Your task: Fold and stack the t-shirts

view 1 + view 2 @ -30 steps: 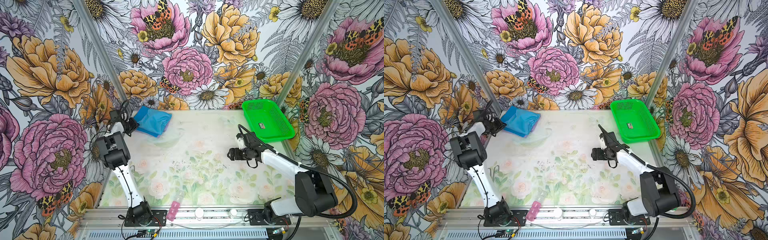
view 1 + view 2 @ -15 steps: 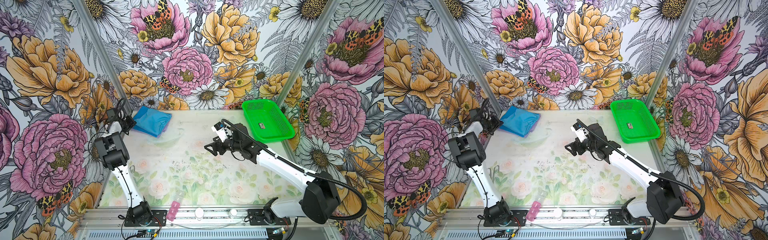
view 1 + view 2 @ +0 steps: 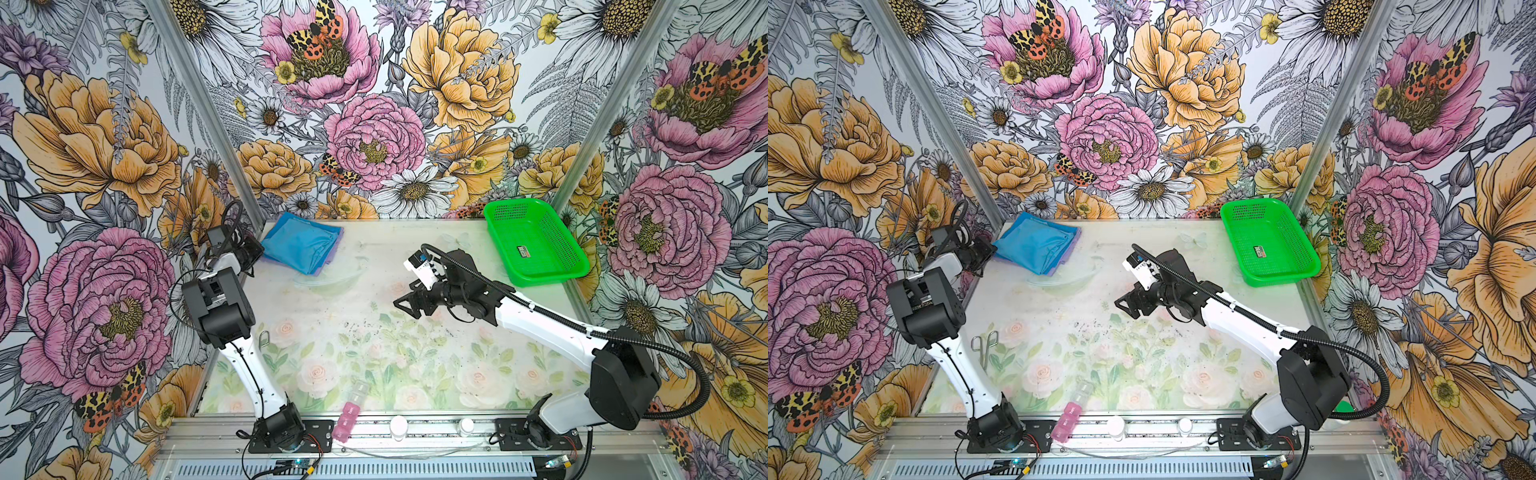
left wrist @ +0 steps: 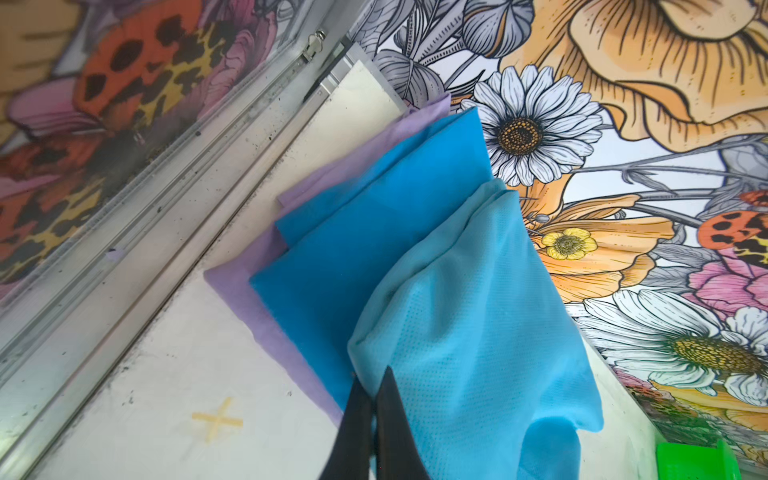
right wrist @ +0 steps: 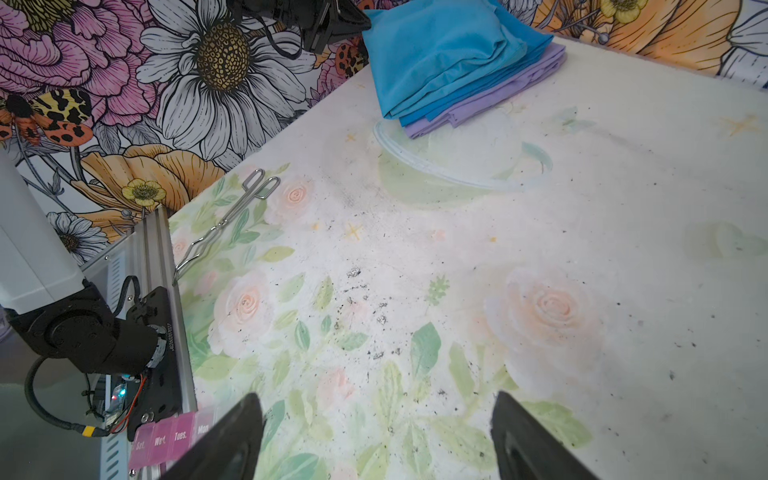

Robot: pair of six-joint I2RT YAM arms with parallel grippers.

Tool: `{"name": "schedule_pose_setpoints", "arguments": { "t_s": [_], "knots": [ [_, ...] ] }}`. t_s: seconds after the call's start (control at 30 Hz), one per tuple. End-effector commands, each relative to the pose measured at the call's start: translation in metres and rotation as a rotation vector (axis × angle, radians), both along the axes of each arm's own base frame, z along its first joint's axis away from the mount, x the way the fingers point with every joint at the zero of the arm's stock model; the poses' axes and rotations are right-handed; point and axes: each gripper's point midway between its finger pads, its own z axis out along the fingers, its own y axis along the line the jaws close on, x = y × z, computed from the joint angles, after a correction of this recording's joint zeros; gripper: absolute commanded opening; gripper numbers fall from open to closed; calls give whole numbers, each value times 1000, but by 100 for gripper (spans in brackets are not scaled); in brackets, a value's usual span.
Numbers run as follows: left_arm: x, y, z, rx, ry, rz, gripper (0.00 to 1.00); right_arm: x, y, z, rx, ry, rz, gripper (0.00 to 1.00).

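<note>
teal t-shirt (image 3: 299, 245) now lies flatter on the stack (image 5: 478, 104); left gripper (image 4: 372, 374) has shut at its edge, right gripper (image 5: 376, 395) has advanced, wide and empty. you may judge stacking nearly complete.

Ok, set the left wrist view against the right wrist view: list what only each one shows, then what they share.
Only the left wrist view: a corner of the green basket, and a close look at the left gripper, shut at the edge of the t-shirts. Only the right wrist view: the right gripper, open, the metal tongs and the pink pill organizer. Both: the table and the t-shirts stacked on it, light teal over deeper blue over lavender.
</note>
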Motion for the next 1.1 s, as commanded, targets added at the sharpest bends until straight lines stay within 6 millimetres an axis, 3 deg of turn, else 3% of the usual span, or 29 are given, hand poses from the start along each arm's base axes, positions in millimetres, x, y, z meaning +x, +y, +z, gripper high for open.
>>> {"name": "schedule_pose_setpoints", "arguments": {
  "t_s": [0.0,0.07,0.1,0.17,0.2,0.3,0.33,0.5,0.67,0.9,1.07],
  "knots": [
    [1,17,23,51,-60,60,0,3,4,12,23,-42,10,87],
    [3,11,22,27,-63,39,3,3,4,10,20,-37,8,87],
    [4,8,22,23,-66,31,15,4,4,9,19,-34,7,87],
    [5,-1,31,33,-85,10,51,3,4,8,17,-31,6,87],
    [6,-5,37,45,-95,-1,64,4,4,7,16,-31,4,87],
    [5,-19,62,115,-104,-27,94,5,4,6,11,-30,-2,87],
    [5,-25,73,141,-111,-44,99,5,3,4,9,-27,-7,87],
    [15,-75,99,130,-119,-193,99,10,2,1,-1,-21,-30,87],
    [20,-141,100,112,-112,-301,99,17,-3,-2,-23,-26,-81,87],
    [22,-214,64,262,9,-408,99,22,-14,-2,-37,-33,-147,87],
    [31,-232,38,605,141,-397,94,20,-24,-6,-45,-28,-176,87]
  ]
}}
